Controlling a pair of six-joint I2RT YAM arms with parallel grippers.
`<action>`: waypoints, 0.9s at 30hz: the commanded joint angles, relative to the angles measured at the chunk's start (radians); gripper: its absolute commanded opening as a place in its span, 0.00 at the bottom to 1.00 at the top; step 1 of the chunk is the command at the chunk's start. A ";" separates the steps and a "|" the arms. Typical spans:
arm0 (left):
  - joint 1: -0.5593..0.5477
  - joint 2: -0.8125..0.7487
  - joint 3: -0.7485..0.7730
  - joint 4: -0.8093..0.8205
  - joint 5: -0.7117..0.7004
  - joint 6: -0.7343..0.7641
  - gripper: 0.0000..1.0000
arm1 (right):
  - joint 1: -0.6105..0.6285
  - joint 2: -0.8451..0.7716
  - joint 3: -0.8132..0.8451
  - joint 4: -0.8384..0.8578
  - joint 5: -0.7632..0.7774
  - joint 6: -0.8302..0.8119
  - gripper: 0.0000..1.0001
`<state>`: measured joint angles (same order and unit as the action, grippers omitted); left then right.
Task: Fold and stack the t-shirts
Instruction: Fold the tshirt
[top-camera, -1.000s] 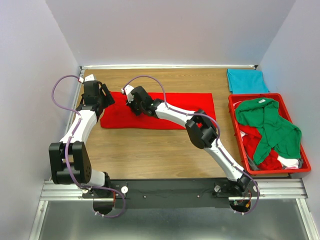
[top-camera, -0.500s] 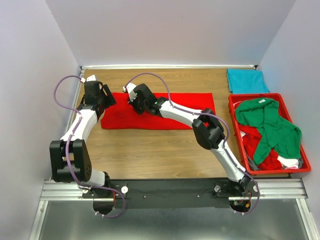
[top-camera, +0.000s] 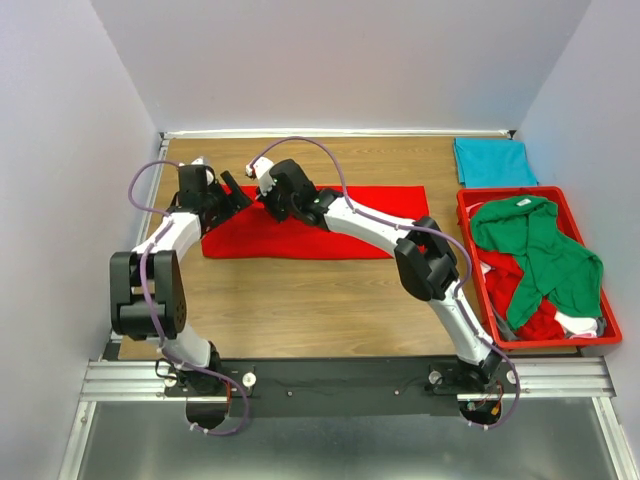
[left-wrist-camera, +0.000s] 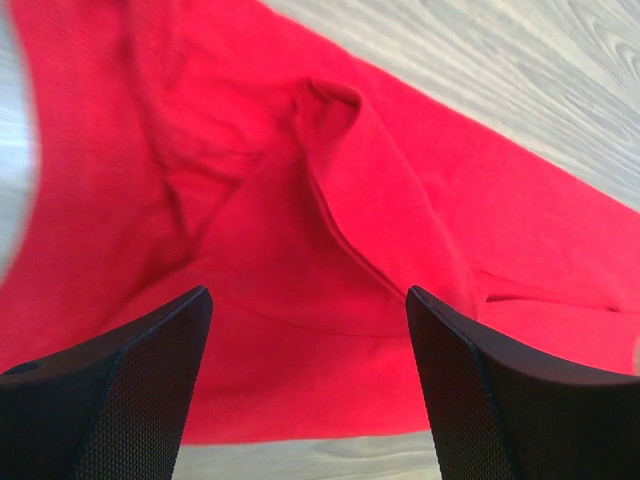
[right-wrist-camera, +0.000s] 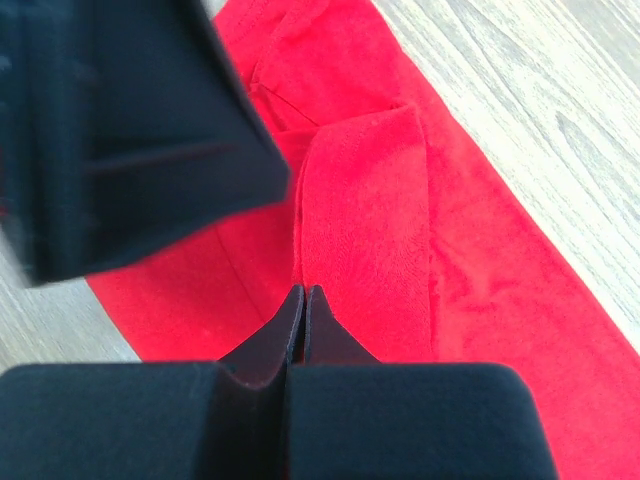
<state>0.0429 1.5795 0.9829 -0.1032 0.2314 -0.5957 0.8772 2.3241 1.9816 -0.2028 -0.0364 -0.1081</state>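
Observation:
A bright red t-shirt (top-camera: 360, 222) lies folded into a long strip across the middle of the wooden table (top-camera: 300, 300). My left gripper (top-camera: 238, 193) hovers over the strip's left end, open, with only red cloth showing between its fingers (left-wrist-camera: 150, 390). My right gripper (top-camera: 265, 197) is just beside it, shut, its tips (right-wrist-camera: 303, 292) at the edge of a raised flap (right-wrist-camera: 365, 230) of the red shirt. Whether cloth is pinched between them does not show. A teal t-shirt (top-camera: 493, 162) lies folded flat at the back right. A green t-shirt (top-camera: 540, 250) lies crumpled in the tray.
A red plastic tray (top-camera: 466, 235) stands at the right edge and holds the green shirt plus red and white cloth. Grey walls close in the table at the back and both sides. The two grippers are very close together, the left one filling the upper left of the right wrist view.
My left gripper swung right onto the shirt's left end and opened a little wider. My right gripper closed and shifted slightly toward the back.

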 joint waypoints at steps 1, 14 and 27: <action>0.000 0.057 -0.013 0.086 0.118 -0.111 0.88 | 0.005 0.003 -0.017 0.008 0.027 -0.016 0.01; -0.003 0.263 0.040 0.281 0.155 -0.314 0.84 | 0.003 0.009 -0.012 0.009 0.010 -0.015 0.01; -0.011 0.320 0.106 0.293 0.170 -0.345 0.64 | 0.003 0.000 -0.018 0.009 0.010 -0.018 0.01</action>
<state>0.0372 1.8816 1.0702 0.1665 0.3637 -0.9230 0.8772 2.3245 1.9789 -0.2028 -0.0349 -0.1139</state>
